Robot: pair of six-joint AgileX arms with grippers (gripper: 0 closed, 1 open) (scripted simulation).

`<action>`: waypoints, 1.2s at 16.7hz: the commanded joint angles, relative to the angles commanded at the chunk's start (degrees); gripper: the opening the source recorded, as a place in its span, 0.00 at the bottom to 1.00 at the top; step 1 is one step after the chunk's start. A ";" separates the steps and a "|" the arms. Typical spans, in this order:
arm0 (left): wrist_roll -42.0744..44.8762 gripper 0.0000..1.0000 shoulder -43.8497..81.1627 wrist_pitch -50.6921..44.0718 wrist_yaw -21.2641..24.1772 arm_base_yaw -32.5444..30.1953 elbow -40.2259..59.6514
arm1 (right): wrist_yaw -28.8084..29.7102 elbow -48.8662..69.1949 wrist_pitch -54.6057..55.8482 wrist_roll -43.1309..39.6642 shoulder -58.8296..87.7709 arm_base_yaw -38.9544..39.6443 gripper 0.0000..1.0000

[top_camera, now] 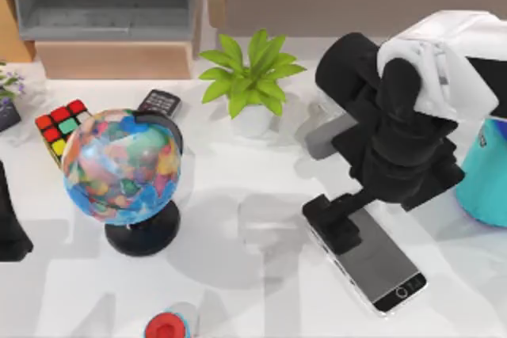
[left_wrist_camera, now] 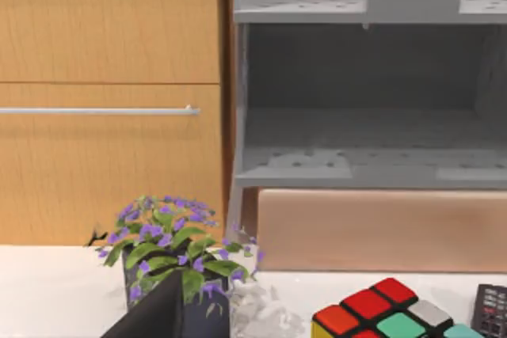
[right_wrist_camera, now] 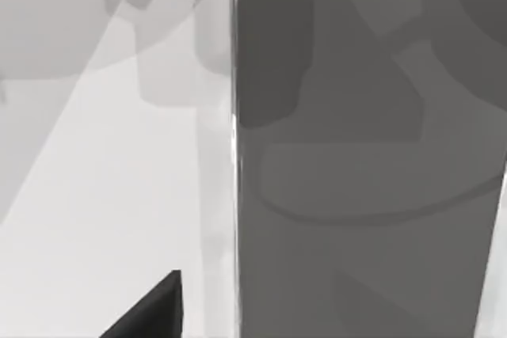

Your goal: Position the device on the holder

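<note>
A: Where is the device?
B: The device [top_camera: 379,263] lies flat on the white tabletop [top_camera: 238,298], toward the right side and near the front edge. Its grey screen faces up, and the end with the round button points to the front right.

A: And the right pincer?
B: The right pincer [top_camera: 337,223] is down at the far end of the device, right over it. I cannot tell if its fingers are open or closed, or if they touch the device. In the right wrist view the grey screen [right_wrist_camera: 364,156] is very close, with the silver rim beside the white tabletop.

A: Is there a holder?
B: A small grey block [top_camera: 329,136] past the device is part of the right arm. I cannot tell where the holder is.

A: What about the left arm?
B: It is parked at the left edge of the tabletop. I cannot tell how its pincer stands.

A: What else is there?
B: A colourful globe [top_camera: 121,165] stands on a black base on the left. Behind it are a colour cube [top_camera: 62,126] and a small dark keypad gadget [top_camera: 161,103]. A green plant [top_camera: 252,77] in a white pot stands at the back, in the middle. A teal thing [top_camera: 489,172] is at the right edge, and a red cap [top_camera: 165,327] is at the front.
</note>
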 joint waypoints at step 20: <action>0.00 1.00 0.00 0.00 0.00 0.00 0.00 | 0.02 -8.68 16.07 0.31 7.20 0.28 0.40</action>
